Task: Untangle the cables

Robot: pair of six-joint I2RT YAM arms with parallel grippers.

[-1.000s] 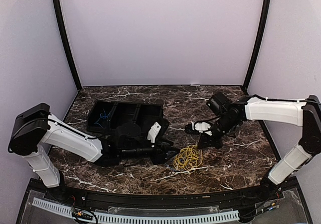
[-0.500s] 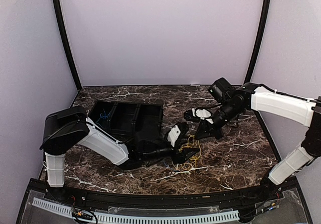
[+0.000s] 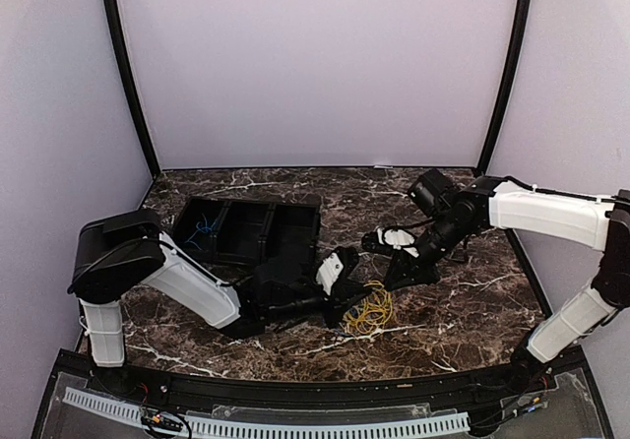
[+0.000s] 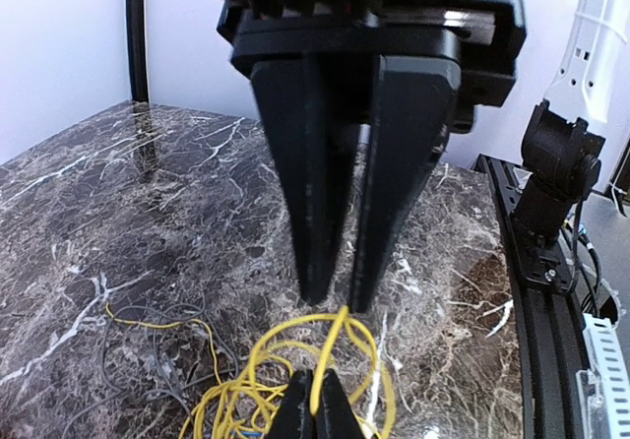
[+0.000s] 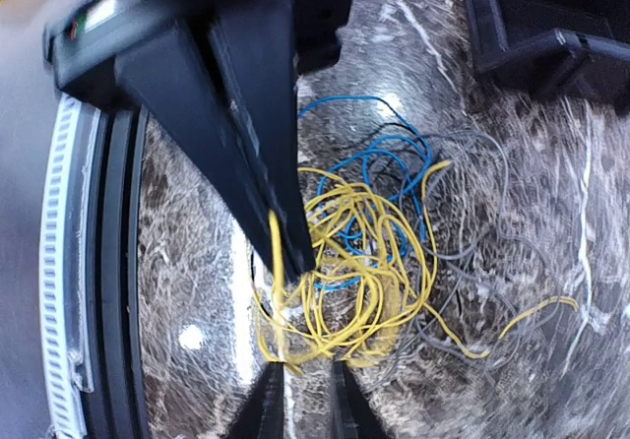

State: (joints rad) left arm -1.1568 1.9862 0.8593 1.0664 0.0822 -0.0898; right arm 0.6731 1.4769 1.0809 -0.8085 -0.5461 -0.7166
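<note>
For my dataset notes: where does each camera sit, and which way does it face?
Top external: high behind the bases, looking down on the table; left arm and right arm show.
Left wrist: low, facing the right side; left pincer tips at bottom pinch the yellow cable, right pincer ahead.
Right wrist: looking down; own tips at bottom, left pincer upper left.
Shared: both wrist views hold the yellow cable.

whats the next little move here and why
Probably raise the left tool a little, slowly. It is shut on a loop of the yellow cable, whose coil lies tangled over the blue cable; the right tool hangs close above, jaws slightly apart. A small lift should show where they snag.
</note>
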